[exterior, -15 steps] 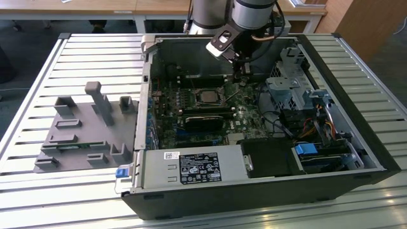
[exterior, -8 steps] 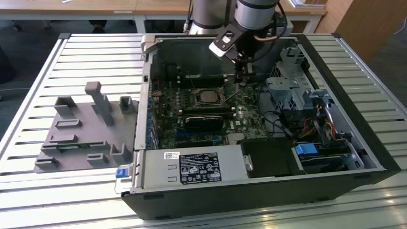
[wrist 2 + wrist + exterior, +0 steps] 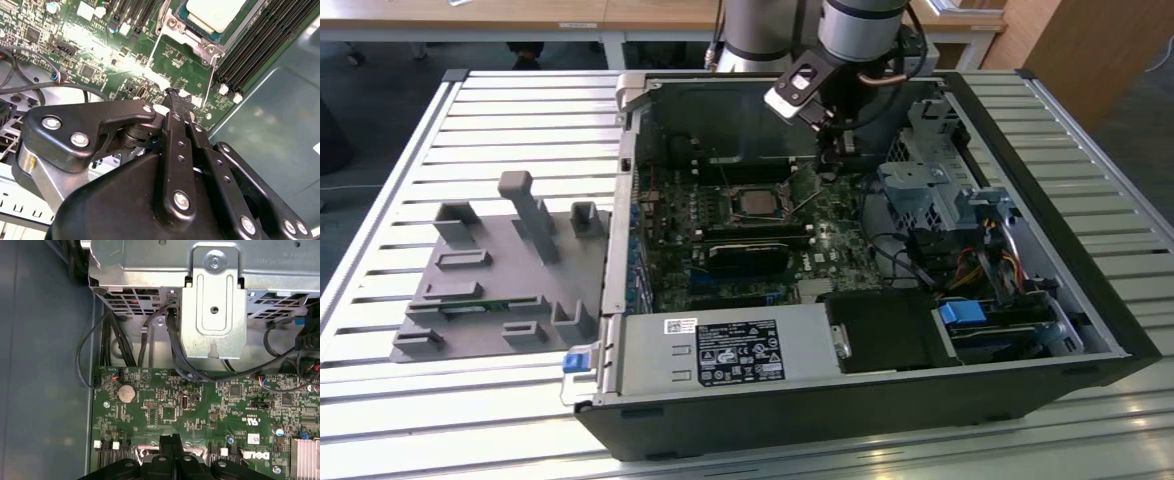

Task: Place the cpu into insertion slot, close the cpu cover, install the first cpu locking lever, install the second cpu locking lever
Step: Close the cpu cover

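Gripper (image 3: pixel 176 94), pinched closed, hangs near pale cpu (image 3: pixel 215 12) framed by silvery cpu cover (image 3: pixel 194 42).

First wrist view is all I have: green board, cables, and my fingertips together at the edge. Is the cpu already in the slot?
Observer: Yes. In the second wrist view the cpu sits in it, pale top up.
Operator: Is the cover down?
Observer: The cover seems to lie flat, framing the cpu.
Operator: Where is my gripper from it?
Observer: In the exterior view the gripper hangs to the exterior view's right of the cpu, apart from it.
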